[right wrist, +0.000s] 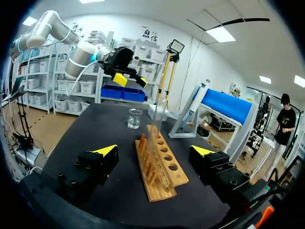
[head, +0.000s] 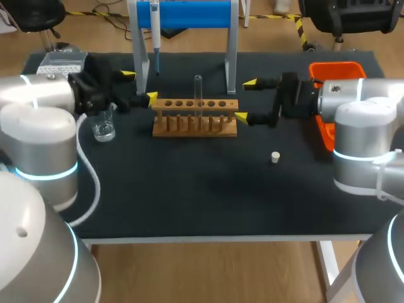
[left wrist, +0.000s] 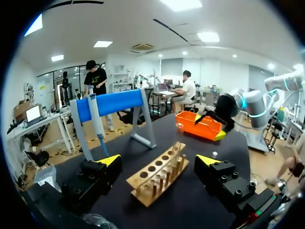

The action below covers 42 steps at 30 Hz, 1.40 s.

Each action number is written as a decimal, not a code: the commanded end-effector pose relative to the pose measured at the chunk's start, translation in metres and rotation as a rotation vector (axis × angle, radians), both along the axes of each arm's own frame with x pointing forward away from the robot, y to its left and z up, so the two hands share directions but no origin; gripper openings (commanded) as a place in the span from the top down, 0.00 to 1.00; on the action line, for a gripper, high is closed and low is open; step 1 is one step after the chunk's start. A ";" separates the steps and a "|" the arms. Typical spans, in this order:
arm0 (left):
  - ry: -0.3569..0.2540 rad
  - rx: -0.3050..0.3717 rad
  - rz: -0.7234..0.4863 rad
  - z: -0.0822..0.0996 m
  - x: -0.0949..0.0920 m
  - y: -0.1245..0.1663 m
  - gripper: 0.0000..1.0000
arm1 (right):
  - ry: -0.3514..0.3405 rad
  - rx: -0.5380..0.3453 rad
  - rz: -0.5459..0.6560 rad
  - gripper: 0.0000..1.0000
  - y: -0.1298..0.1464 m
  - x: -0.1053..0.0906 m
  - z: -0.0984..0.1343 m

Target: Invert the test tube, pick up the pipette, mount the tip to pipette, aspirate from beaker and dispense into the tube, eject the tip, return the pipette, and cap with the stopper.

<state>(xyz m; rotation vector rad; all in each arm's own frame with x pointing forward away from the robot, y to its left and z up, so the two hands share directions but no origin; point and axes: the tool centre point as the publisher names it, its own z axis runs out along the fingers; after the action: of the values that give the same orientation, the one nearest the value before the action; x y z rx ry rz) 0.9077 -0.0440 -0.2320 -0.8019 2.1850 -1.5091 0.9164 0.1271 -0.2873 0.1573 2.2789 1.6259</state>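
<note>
At the middle of the worktop [head: 189,189] stands the wooden rack [head: 196,117]. The test tube [head: 198,95] rises upright from one of its middle holes, kept there by the rack alone. Its mouth faces down.

Both arms flank the rack, which suits a start on the tube. The left end effector [head: 140,86] hangs just off the rack's left end, its yellow-tipped fingers spread wide with nothing between them. In its wrist view the rack lies ahead, framed by the two tips. The right end effector [head: 246,100] sits just off the rack's right end, likewise wide open and empty, with the tube ahead of it along the row of holes.

The pipette [head: 155,31] hangs nose down from the blue-barred stand [head: 189,14] behind the rack, probably so that an arm can lift it straight off; nothing touches it. The beaker [head: 104,128] stands left of the rack on the left arm's side, apart from the wood. The stopper [head: 275,156] lies alone in front of and right of the rack, within the right arm's reach.

An orange bin [head: 325,69] waits at the far right, likely for the ejected tip, and a tip box [head: 60,63] sits at the far left corner. By this layout, inverting the tube looks like the step in hand, and no later step has begun.
</note>
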 end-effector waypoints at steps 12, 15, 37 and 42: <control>-0.017 0.037 -0.061 -0.028 0.011 -0.007 0.00 | 0.000 0.001 0.001 0.00 -0.001 0.000 0.000; 0.001 0.078 -0.121 -0.033 0.018 -0.015 0.00 | 0.000 0.001 0.001 0.00 -0.001 0.000 0.000; 0.025 0.129 -0.165 -0.039 0.027 -0.025 0.00 | 0.000 0.001 0.001 0.00 -0.001 0.000 0.000; 0.025 0.129 -0.165 -0.039 0.027 -0.025 0.00 | 0.000 0.001 0.001 0.00 -0.001 0.000 0.000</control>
<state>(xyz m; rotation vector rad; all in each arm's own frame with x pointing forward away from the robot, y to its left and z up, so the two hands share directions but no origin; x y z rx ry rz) 0.9342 -0.0689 -0.2714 -0.6146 2.3851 -1.4234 0.9166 0.1273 -0.2879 0.1578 2.2764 1.6276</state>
